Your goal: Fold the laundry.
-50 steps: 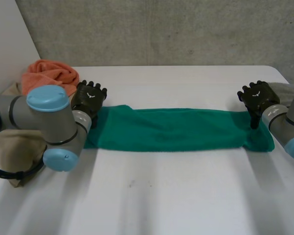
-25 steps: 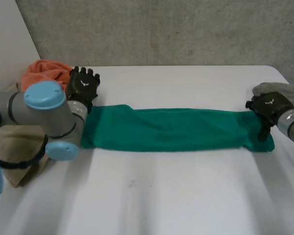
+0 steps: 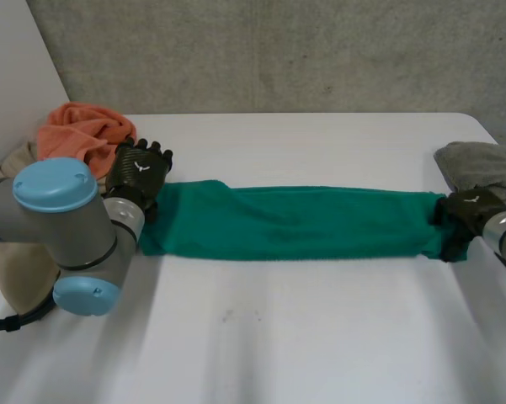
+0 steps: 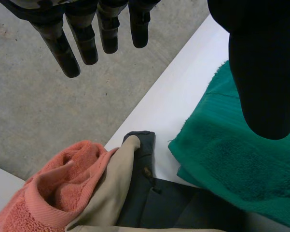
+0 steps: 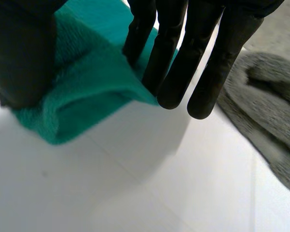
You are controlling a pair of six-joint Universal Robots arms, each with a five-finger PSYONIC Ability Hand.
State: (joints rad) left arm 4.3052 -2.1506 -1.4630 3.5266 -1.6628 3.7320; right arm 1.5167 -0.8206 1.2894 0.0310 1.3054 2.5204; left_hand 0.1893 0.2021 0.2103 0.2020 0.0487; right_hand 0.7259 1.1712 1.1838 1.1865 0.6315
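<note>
A green towel [image 3: 295, 223] lies folded into a long band across the white table [image 3: 303, 337]. My right hand [image 3: 467, 210] is at the band's right end. In the right wrist view its fingers [image 5: 169, 53] and thumb pinch that end of the towel [image 5: 87, 87], which is raised a little off the table. My left hand [image 3: 139, 168] hovers at the band's left end, open. In the left wrist view its fingers [image 4: 87, 34] are straight and spread, and the towel's corner [image 4: 231, 159] lies under the thumb, not gripped.
An orange towel [image 3: 84, 126] is heaped at the back left, next to a beige cloth [image 3: 17, 252] that hangs at the table's left edge. A dark garment [image 4: 149, 193] lies between them and the green towel. A grey cloth [image 3: 480, 164] sits at the far right, close to my right hand.
My right hand has dropped to the towel's right end and closed on it, lifting that end slightly. My left hand has shifted a little around the left end and stays open.
</note>
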